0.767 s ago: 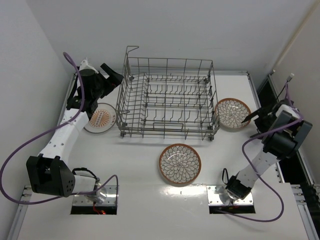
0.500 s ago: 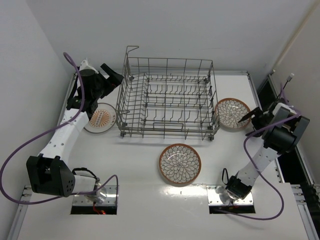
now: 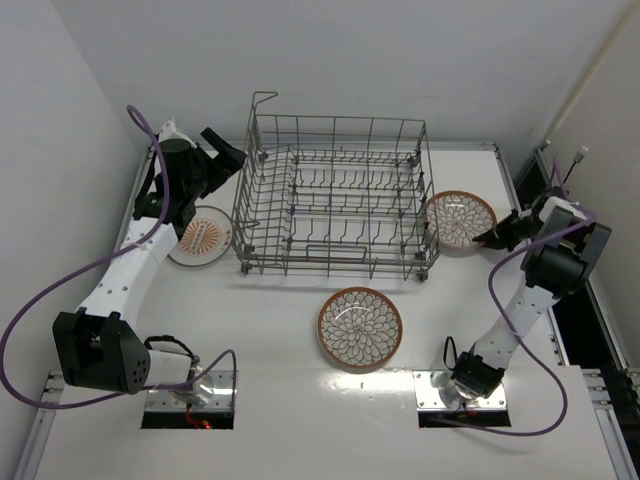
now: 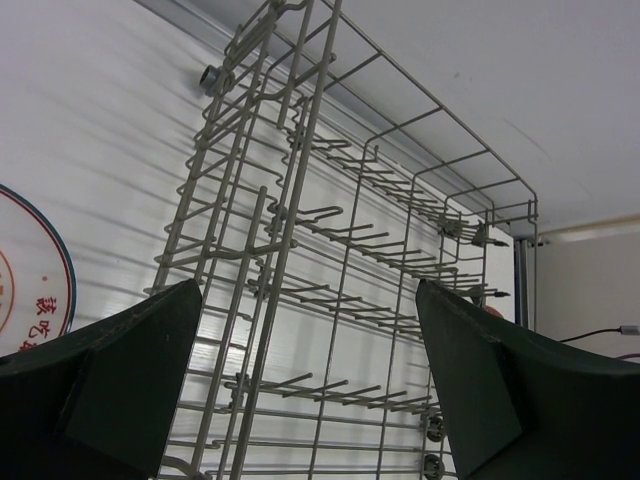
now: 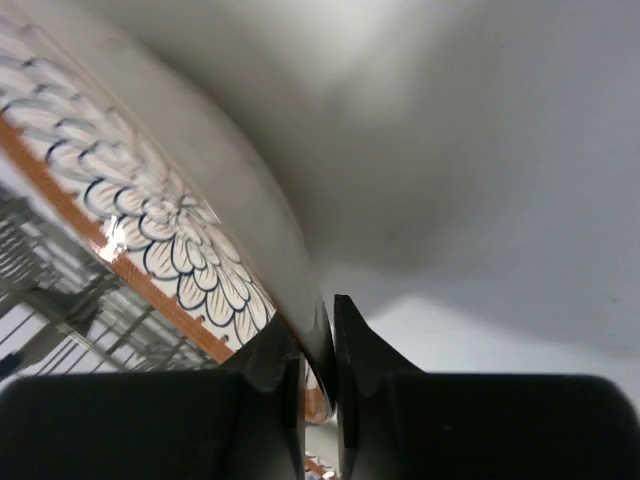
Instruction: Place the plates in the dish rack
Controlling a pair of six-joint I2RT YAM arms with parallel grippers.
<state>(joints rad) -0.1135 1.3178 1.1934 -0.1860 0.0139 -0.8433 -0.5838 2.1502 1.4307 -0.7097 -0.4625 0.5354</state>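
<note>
R gripper (image 3: pixel 490 238) clamped on rim of petal plate (image 3: pixel 458 218), mid-right, just beside dish rack (image 3: pixel 330 262) edge. L gripper (image 3: pixel 228 150) fingers apart, by rack's upper-left corner. Sunburst plate (image 3: pixel 200 237) left of rack, Chinese chars on rim. 2nd petal plate (image 3: pixel 360 328) lower centre, well apart.

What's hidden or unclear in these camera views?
Right wrist view: the gripped petal plate is close and blurred, hiding most of the dish rack.
Left wrist view: sunburst plate cut off by the left edge and a pincer finger.
Top view: left arm covers its rim.
</note>
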